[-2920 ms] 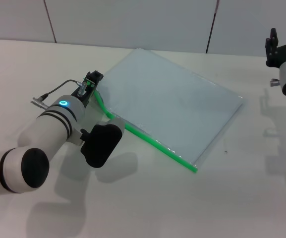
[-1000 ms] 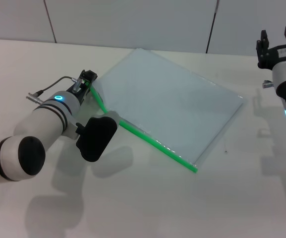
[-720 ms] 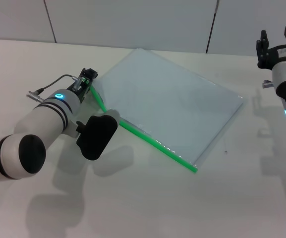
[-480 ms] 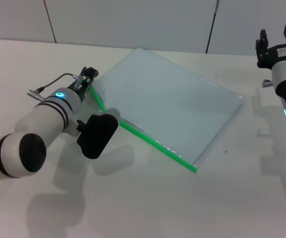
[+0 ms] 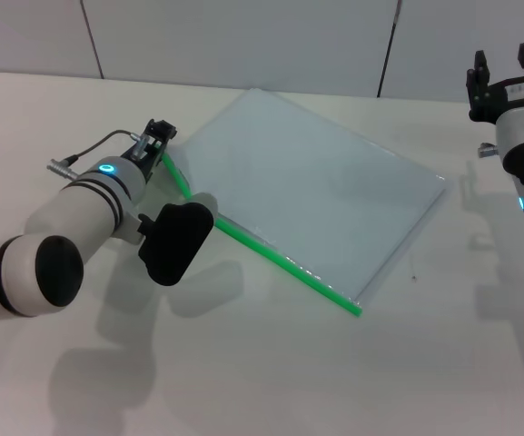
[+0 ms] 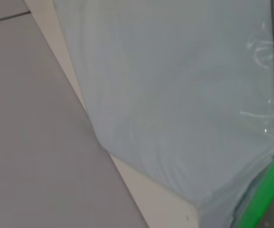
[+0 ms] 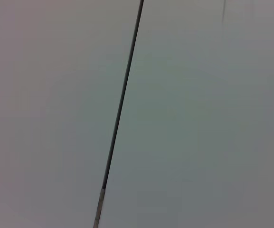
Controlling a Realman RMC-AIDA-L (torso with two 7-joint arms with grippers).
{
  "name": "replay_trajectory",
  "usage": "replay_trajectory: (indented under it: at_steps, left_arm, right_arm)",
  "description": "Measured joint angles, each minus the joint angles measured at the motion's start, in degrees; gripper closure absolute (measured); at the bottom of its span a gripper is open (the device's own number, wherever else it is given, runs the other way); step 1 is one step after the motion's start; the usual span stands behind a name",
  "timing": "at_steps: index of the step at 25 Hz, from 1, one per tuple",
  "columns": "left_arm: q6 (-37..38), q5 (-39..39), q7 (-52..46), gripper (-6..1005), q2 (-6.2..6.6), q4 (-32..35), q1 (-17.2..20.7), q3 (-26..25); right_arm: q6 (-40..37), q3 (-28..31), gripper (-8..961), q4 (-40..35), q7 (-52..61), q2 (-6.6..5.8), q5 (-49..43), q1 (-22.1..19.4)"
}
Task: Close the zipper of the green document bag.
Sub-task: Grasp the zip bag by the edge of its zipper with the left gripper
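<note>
Left end effector at the zipper's far-left end; finger state unreadable. Green document bag flat on table, translucent blue-grey. Right end effector raised, well apart, fingers spread. Left wrist view: bag's film faintly wrinkled beside green strip.

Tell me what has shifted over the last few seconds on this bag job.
The left hand at the zipper end has drawn back leftward and slightly away along the strip. The right hand has shifted a little sideways at the far right. The green document bag lies where it was.
</note>
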Motion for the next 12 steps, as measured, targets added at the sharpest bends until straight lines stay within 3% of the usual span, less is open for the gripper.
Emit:
replay_trajectory:
  at_steps: [12]
  left_arm:
    - [-0.2,0.0,0.0,593,-0.15,-0.2,-0.7,0.4]
  right_arm:
    - [0.0,0.0,435,0.0,0.0,0.00,0.0,0.1]
